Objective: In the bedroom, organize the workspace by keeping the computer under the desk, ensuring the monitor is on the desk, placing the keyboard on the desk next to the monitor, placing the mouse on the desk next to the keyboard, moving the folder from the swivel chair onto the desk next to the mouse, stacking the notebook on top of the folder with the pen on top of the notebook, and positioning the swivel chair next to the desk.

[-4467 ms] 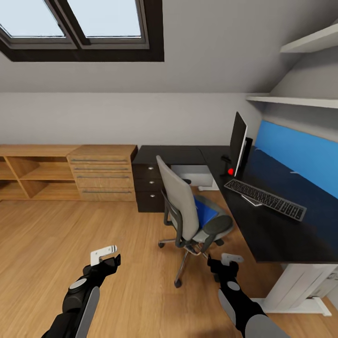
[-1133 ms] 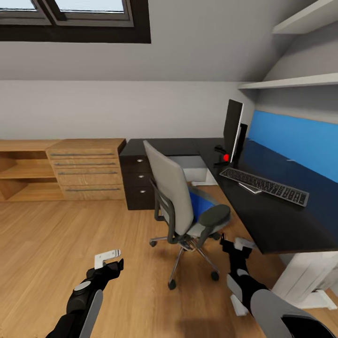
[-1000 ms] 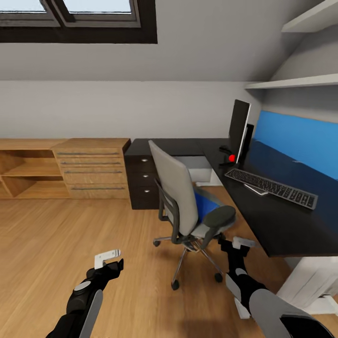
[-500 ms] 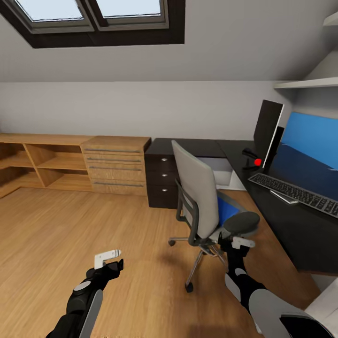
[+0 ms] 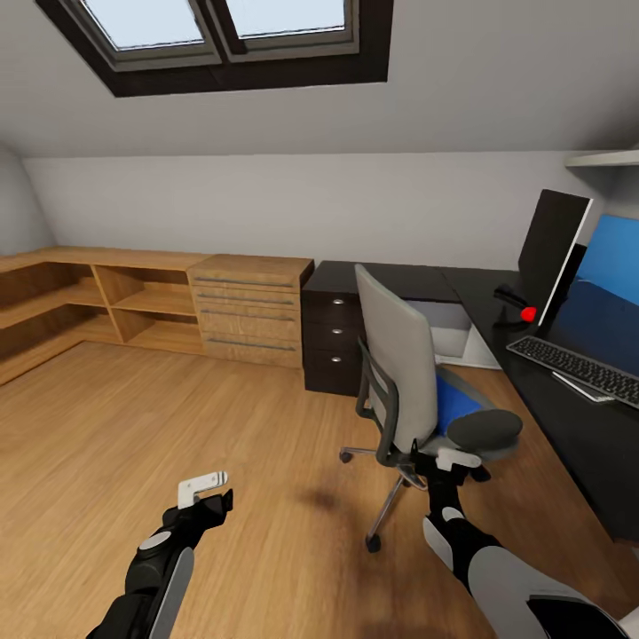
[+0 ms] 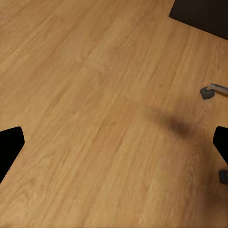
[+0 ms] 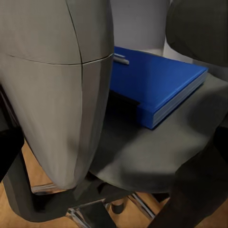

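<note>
While the skylight (image 5: pixel 222 35) sits in the sloped grey-white ceiling, light wood floor (image 5: pixel 133 426) spreads across most of the bedroom, with low light-wood cabinets (image 5: pixel 151 302) along the far wall. Beside them stands the dark drawer unit (image 5: pixel 333 342) at the far corner of the glossy black counter (image 5: pixel 577 417). On that counter the monitor (image 5: pixel 550 244) stands upright near the blue wall panel (image 5: pixel 612 253), and the keyboard (image 5: pixel 577 364) lies just in front of it toward the counter's front edge.

Near that front edge stands the swivel chair (image 5: pixel 404 390), its back turned to the room. On its grey seat lies the blue folder (image 7: pixel 156 83), with the pen (image 7: pixel 121 59) at the folder's far edge.

Over bare floor hangs the left gripper (image 5: pixel 202 485), its fingers (image 6: pixel 9 147) spread wide apart. Close by the chair's black armrest (image 5: pixel 484 428) is the right gripper (image 5: pixel 457 461), its fingers apart and holding nothing.
</note>
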Controlling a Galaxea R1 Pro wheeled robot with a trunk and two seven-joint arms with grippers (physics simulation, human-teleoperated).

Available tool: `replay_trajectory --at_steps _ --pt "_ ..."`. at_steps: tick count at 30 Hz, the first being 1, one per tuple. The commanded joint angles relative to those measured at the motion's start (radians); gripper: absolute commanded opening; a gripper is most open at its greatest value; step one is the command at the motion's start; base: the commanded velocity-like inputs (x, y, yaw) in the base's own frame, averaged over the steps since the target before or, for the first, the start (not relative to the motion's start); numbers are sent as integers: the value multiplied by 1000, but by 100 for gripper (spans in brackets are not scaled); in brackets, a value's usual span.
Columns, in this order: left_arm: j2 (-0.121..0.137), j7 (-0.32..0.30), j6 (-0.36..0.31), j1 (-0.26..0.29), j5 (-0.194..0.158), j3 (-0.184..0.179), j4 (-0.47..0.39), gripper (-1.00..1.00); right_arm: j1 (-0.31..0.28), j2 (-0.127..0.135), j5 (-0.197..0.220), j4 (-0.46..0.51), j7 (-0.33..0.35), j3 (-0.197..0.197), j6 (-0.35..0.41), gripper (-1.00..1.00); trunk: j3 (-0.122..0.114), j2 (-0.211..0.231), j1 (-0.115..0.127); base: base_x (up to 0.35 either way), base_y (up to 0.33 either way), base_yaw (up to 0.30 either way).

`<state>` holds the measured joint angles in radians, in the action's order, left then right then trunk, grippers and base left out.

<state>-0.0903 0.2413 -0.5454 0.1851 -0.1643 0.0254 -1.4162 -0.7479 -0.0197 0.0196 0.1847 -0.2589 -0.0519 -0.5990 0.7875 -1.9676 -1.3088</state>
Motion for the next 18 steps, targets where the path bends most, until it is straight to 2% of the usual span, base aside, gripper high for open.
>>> replay_trajectory --at_steps 1,9,18 --pt "-1 7 -4 1 -11 0 -1 100 -1 0 2 -1 3 -5 -4 100 1 0 0 0 0 18" --pt "-3 7 -3 1 -13 -1 -10 100 -1 0 2 -1 3 -5 -4 100 1 0 0 0 0 4" --pt "-6 10 1 1 -14 -1 -24 100 0 1 1 -1 3 -5 -5 100 29 -63 -34 0 0 0"
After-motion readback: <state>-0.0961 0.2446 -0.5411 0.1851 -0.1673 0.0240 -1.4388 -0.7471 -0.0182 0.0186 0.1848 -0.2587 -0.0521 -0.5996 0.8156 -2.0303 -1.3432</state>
